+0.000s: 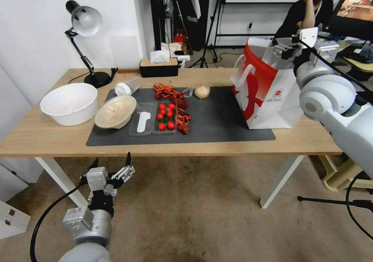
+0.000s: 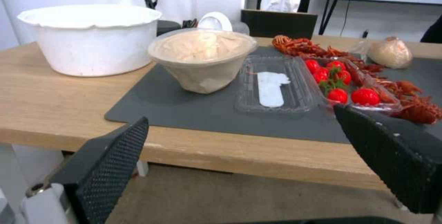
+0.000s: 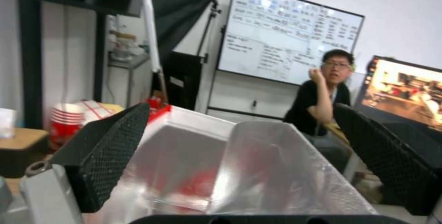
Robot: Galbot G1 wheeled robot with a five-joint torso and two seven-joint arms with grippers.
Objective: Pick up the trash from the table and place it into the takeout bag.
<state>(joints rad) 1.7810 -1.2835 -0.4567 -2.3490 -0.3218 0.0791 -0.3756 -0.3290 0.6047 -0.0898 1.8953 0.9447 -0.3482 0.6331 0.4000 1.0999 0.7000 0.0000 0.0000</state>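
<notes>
On the table (image 1: pixel 46 137), a tan round bowl (image 1: pixel 115 111) (image 2: pixel 202 59) lies tilted at the dark mat's left end. A clear white-lidded tub (image 1: pixel 128 86) (image 2: pixel 216 21) lies on its side behind it. A beige lump in clear wrap (image 1: pixel 202 91) (image 2: pixel 390 53) sits at the mat's far middle. The takeout bag (image 1: pixel 268 95) stands open at the right end of the table. My right gripper (image 1: pixel 287 46) (image 3: pixel 248 161) hovers open over the bag's silver-lined mouth (image 3: pixel 258 168), holding nothing. My left gripper (image 1: pixel 110 168) (image 2: pixel 251 168) is open, in front of the table's front edge.
A large white bowl (image 1: pixel 70 102) stands at the table's left. A clear tray of tomatoes (image 1: pixel 165 116), an empty clear tray (image 1: pixel 142 123) and red crayfish shells (image 1: pixel 179 112) lie on the mat. A desk lamp (image 1: pixel 87 48) and tissue box (image 1: pixel 159 65) line the far edge.
</notes>
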